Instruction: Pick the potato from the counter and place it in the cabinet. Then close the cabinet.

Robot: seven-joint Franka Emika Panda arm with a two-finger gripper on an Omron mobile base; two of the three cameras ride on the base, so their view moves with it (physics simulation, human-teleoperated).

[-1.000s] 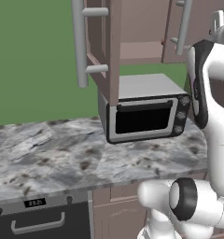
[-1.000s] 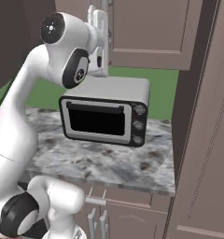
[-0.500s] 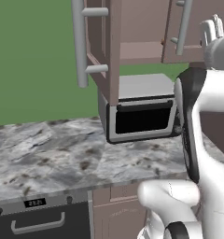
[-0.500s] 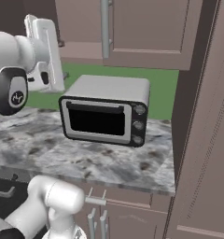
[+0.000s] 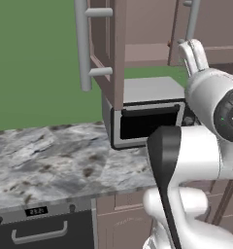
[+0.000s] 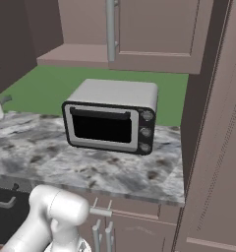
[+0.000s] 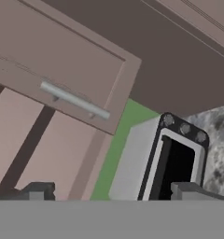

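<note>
Green wall backs a kitchen corner where the counter (image 6: pixel 115 172), a grey-white marbled slab with dark flecks, runs beneath mauve-brown upper cabinets. Taking the silver toaster oven (image 6: pixel 112 122) as the landmark: it sits on the counter, toward the slab's rear, its black window facing forward and three round knobs stacked at its right edge. Directly above the toaster oven hangs the cabinet (image 5: pixel 138 34), and its open door (image 5: pixel 108 48) stands edge-on just in front of the oven's left side in the left base view, with a long vertical grey bar handle (image 5: pixel 82 44) on it. Right of the toaster oven a tall mauve-brown panel (image 6: pixel 213 123) rises past the counter. Below and left of the oven, under the counter edge, is a dark appliance front with a small display (image 5: pixel 37 211) and a grey handle.

In the hand view the gripper (image 7: pixel 114 191) looks along toward the toaster oven (image 7: pixel 174 163) and a closed cabinet door with a horizontal-looking grey handle (image 7: pixel 74 99); its two dark tips stand far apart at the frame's bottom, spread wide with nothing between them. The potato cannot be made out on the visible counter; a tiny orange fleck at the cabinet shelf's edge, above the oven, might be it, though it is too small to tell
</note>
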